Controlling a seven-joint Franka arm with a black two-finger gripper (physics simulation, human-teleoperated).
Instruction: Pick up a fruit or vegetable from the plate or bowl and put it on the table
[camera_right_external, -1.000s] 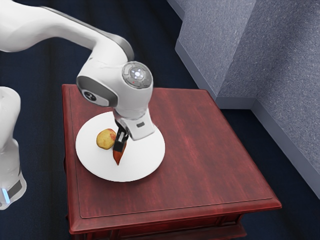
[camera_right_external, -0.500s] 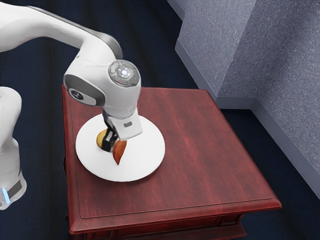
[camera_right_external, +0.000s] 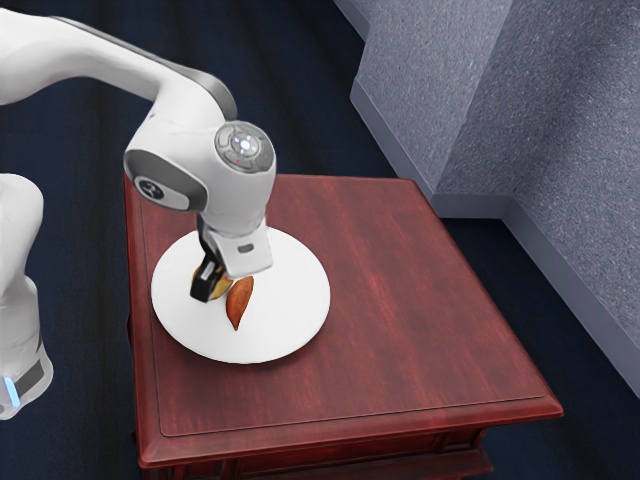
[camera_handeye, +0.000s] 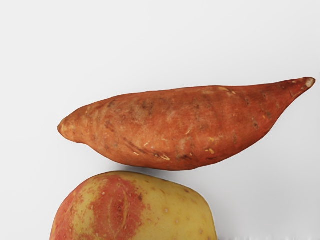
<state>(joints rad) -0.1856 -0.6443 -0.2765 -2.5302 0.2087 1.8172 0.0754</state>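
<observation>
In the exterior view, a white plate (camera_right_external: 290, 325) is seen on the left part of a dark red wooden table (camera_right_external: 420, 320), whose top is spread across the middle and lower part of the frame. Two vegetables are carried by the plate, and neither is set on the tabletop. The orange-brown sweet potato (camera_right_external: 240, 300) is laid near the middle of the plate, left of the frame's centre, with its slender tip pointed toward the frame's lower edge. Just beside it, on the side toward the frame's left, the yellow potato (camera_right_external: 223, 289) is partly covered by the black gripper (camera_right_external: 206, 293). The gripper is held low over the plate, at the potato, and is pointed downward; whether it is open or closed cannot be told, nor whether the potato is touched by it. The white arm (camera_right_external: 170, 165) is brought in from the upper left of the frame. The upper right is taken up by a speckled grey wall (camera_right_external: 560, 110), and a dark blue floor (camera_right_external: 80, 140) is seen around the table. In the wrist view, the sweet potato is seen lengthwise on the white plate, and its rounded belly is faced by the potato, very close alongside. The potato's yellow skin is marked with a broad reddish patch, and part of it is cut off by the frame's edge.
</observation>
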